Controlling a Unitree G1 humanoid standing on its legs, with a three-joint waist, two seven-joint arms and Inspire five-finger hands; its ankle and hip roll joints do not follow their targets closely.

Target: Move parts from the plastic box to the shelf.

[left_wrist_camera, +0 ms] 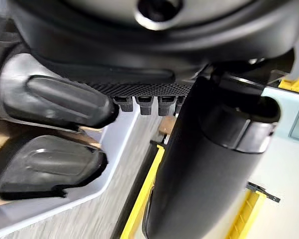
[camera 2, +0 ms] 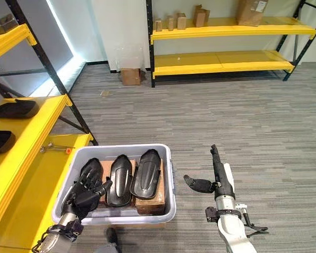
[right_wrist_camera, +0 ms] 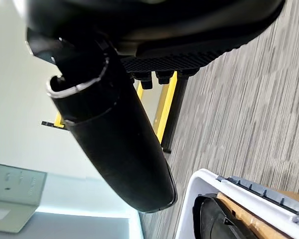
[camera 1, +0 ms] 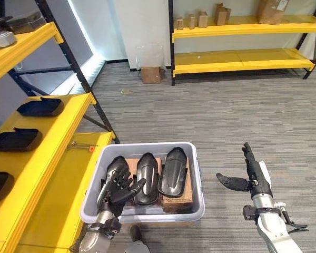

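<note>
left hand over lengthwise parts

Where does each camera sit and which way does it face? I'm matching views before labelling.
Left eye view: on the head, looking down at the plastic box, parts, shelf; left hand and right hand show.
Right eye view: beside it, same scene.
Left wrist view: along the left hand at box and parts.
Right wrist view: along the right hand at floor, box corner.
All share the box.
</note>
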